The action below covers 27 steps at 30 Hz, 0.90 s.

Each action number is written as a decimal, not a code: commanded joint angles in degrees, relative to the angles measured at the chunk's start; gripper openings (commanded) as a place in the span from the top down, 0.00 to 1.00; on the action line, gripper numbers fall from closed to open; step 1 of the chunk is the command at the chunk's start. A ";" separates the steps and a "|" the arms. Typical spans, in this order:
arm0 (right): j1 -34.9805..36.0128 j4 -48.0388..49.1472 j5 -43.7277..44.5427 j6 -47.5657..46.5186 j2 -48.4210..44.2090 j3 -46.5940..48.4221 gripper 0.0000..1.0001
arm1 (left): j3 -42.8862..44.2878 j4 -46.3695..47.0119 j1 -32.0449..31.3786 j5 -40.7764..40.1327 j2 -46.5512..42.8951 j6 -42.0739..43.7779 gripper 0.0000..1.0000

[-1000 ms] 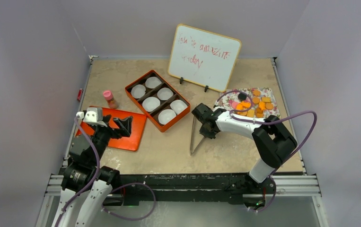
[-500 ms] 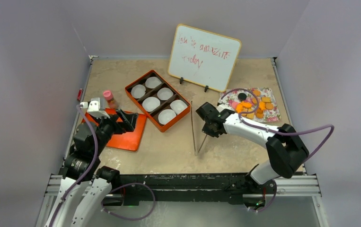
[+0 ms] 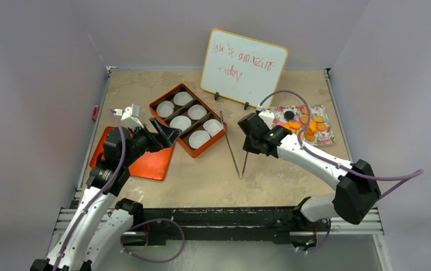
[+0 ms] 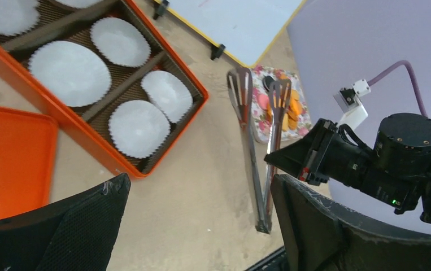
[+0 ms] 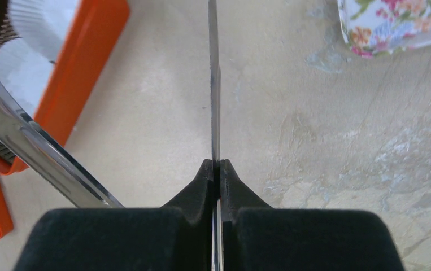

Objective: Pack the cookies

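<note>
The cookies (image 3: 308,125), mostly orange discs with one black and one pink, lie on a floral plate (image 3: 327,138) at the right; the left wrist view shows the cookies (image 4: 292,107) beyond the tong tips. Metal tongs (image 3: 233,149) form a V in the table's middle, hinge end nearest me. My right gripper (image 3: 248,149) is shut on one thin arm of the tongs (image 5: 213,84), and the other arm (image 5: 38,152) splays left. My left gripper (image 3: 168,134) is open and holds nothing, hovering by the near corner of the orange box (image 3: 154,110). Its fingers (image 4: 88,226) frame table and part of the tongs.
The orange box holds several white paper cups (image 4: 69,72) in dark compartments. Its orange lid (image 3: 152,162) lies flat at the left under my left arm. A yellow-framed whiteboard (image 3: 244,68) stands at the back. The plate's edge (image 5: 394,25) is just right of the tongs.
My right gripper has shut on a tong arm and lifted the tongs. My left arm has moved right and away from me, toward the box.
</note>
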 commanded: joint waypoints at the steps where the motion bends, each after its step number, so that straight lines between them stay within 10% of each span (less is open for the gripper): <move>1: 0.24 -0.82 0.07 -7.20 -2.28 4.70 1.00 | -1.67 10.97 -0.34 8.60 4.69 -6.26 0.06; 27: 0.24 5.40 -7.86 -11.59 -0.78 9.83 1.00 | 0.12 36.36 -8.52 14.27 29.45 -16.64 0.21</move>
